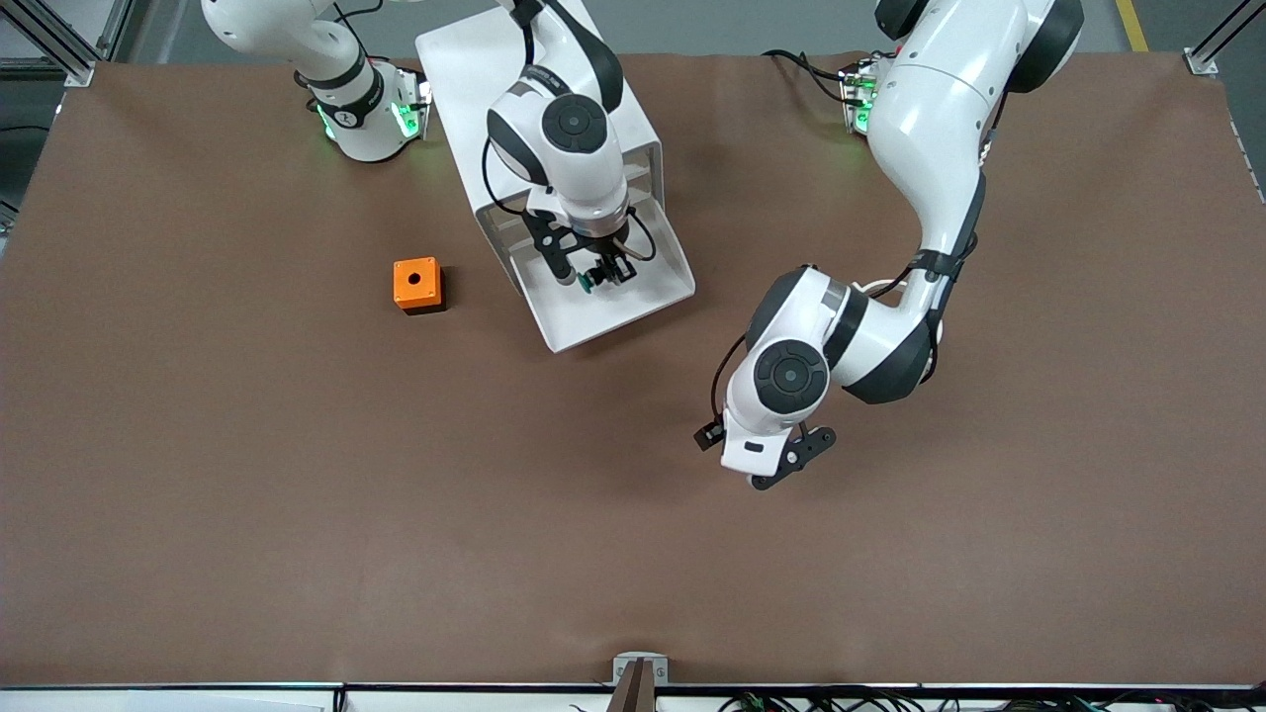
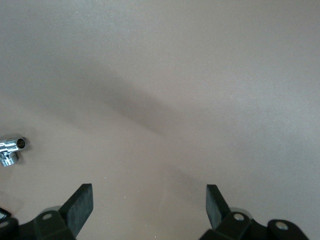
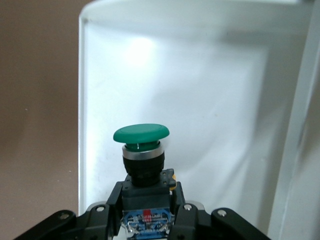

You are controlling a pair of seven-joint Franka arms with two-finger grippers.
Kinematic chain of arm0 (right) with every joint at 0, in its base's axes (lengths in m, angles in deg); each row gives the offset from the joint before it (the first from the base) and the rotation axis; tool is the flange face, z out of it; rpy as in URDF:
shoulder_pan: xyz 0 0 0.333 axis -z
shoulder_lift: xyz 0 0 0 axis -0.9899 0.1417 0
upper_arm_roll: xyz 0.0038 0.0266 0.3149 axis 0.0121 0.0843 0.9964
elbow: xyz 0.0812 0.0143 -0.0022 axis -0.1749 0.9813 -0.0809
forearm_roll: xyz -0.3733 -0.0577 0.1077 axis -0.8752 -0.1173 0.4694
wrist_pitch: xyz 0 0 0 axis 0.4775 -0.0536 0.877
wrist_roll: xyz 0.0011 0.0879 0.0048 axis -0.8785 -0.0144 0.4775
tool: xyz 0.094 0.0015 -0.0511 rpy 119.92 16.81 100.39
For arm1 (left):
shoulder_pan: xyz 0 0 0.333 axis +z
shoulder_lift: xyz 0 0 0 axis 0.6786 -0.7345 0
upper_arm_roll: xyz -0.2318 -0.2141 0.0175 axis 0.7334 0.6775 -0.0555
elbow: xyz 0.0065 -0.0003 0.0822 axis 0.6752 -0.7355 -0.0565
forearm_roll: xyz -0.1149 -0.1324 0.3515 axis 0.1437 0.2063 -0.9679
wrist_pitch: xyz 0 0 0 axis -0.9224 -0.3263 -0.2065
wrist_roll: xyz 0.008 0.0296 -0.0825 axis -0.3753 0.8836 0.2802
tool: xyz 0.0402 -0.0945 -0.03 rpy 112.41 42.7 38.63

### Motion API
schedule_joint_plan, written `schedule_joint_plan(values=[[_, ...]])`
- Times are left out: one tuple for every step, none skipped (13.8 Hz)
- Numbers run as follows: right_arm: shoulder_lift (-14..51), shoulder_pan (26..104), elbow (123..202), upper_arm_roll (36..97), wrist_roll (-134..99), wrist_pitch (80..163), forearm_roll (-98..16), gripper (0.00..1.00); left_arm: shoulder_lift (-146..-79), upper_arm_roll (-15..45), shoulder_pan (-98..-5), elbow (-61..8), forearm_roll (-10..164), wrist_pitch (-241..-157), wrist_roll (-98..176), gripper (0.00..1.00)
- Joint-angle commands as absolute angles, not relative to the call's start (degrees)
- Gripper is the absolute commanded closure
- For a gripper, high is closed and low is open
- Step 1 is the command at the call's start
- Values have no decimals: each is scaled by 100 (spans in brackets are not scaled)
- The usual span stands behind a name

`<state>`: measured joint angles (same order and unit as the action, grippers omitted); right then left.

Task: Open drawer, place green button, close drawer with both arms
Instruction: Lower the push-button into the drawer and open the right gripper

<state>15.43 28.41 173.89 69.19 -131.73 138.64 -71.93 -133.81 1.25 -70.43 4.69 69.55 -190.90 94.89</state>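
right gripper (image 1: 599, 278) is clamped on the green button (image 3: 141, 134), hanging over the pulled-out white drawer (image 1: 648, 297). if it lets go this high, i'd guess the button bounces or rolls against the drawer wall. left gripper (image 1: 796, 457) waits over bare table, fingers (image 2: 80, 205) spread apart. brown mat (image 1: 297, 494), orange box (image 1: 416, 284) beside the cabinet (image 1: 475, 69), grey floor past the table.
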Motion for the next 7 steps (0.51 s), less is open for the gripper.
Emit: schedule_joint_plan(values=[[1726, 2684, 17322, 6865, -13427, 13995, -7111, 100, -13305, 124, -7051, 397, 6804, -19068, 9521, 1], [1779, 2675, 17278, 6865, -13480, 13995, -7111, 100, -13305, 124, -7051, 397, 6804, -19068, 9521, 1], [1805, 2675, 17234, 6865, -13558, 13995, -7111, 100, -13305, 124, -7051, 397, 6804, -19068, 9521, 1], [1823, 2675, 17224, 6865, -13594, 13995, -7111, 100, -13305, 124, -7051, 397, 6804, -19068, 9521, 1], [1840, 2640, 17224, 6874, -13612, 13995, -7111, 100, -13305, 124, -7051, 406, 6804, -19068, 9521, 1], [1849, 2596, 17198, 6874, -13656, 13995, -7093, 100, -13305, 124, -7051, 397, 6804, -19068, 9521, 1], [1893, 2596, 17137, 6865, -13778, 13995, -7102, 100, -13305, 124, -7051, 397, 6804, -19068, 9512, 1]])
